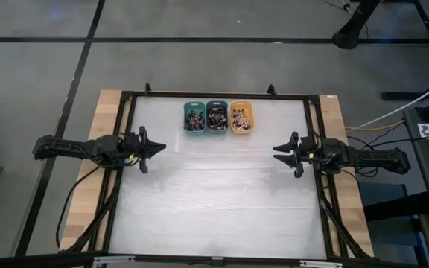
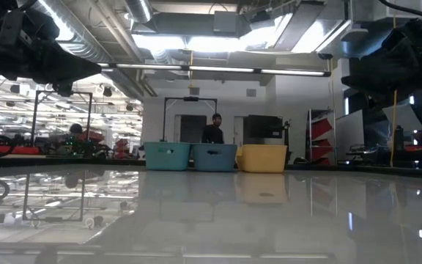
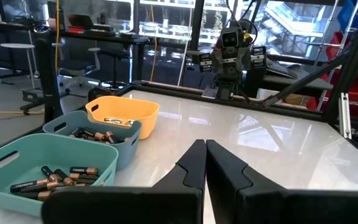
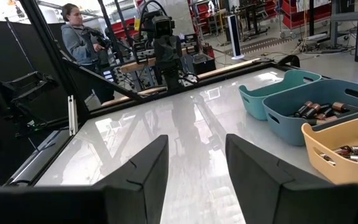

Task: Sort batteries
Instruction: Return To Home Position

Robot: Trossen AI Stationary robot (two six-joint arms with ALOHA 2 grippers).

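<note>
Treat batteries (image 1: 216, 117) in upper-centre bins (image 1: 217, 103) as probably light, rigid, slippery; pinch mid-barrel, with left tool (image 1: 162, 146) closed empty, right tool (image 1: 276, 152) open.

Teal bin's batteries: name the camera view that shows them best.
The left wrist view: it looks into the teal bin, so its batteries show singly, dark with coppery bands. The high view shows them only as tiny dark specks. The low view shows just the bin's outer wall, and the right wrist view only its rim.
</note>
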